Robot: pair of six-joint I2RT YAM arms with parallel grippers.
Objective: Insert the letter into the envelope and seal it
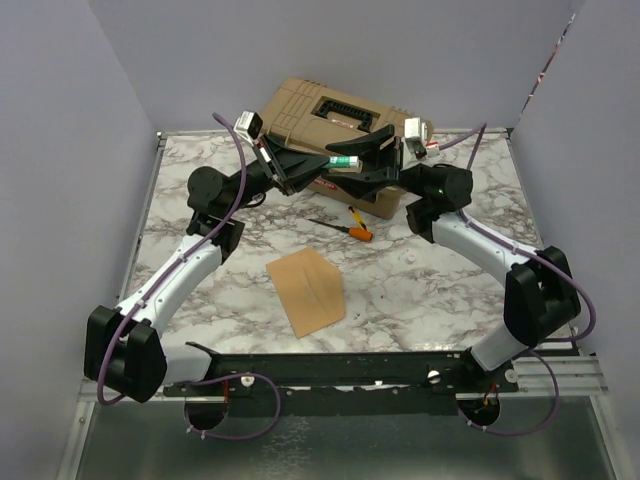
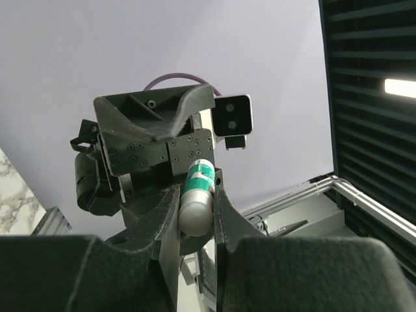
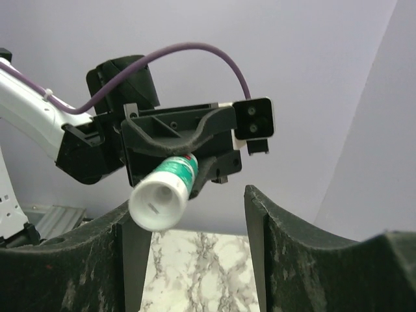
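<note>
The brown kraft envelope [image 1: 305, 290] lies flat on the marble table [image 1: 440, 290], near the front middle. No separate peach letter shows. Both arms are raised and meet above the back of the table. My left gripper [image 1: 322, 160] [image 2: 196, 201] is shut on a green and white glue stick [image 1: 345, 160] [image 2: 197, 195]. My right gripper [image 1: 368, 165] [image 3: 185, 208] faces it with its jaws open. The stick's white end [image 3: 156, 201] pokes in by the right gripper's left finger [image 3: 123, 260]. I cannot tell whether it touches that finger.
A tan hard case [image 1: 330, 110] sits on the table at the back. An orange-handled screwdriver [image 1: 352, 228] lies on the table in front of it. Purple walls enclose the table on three sides.
</note>
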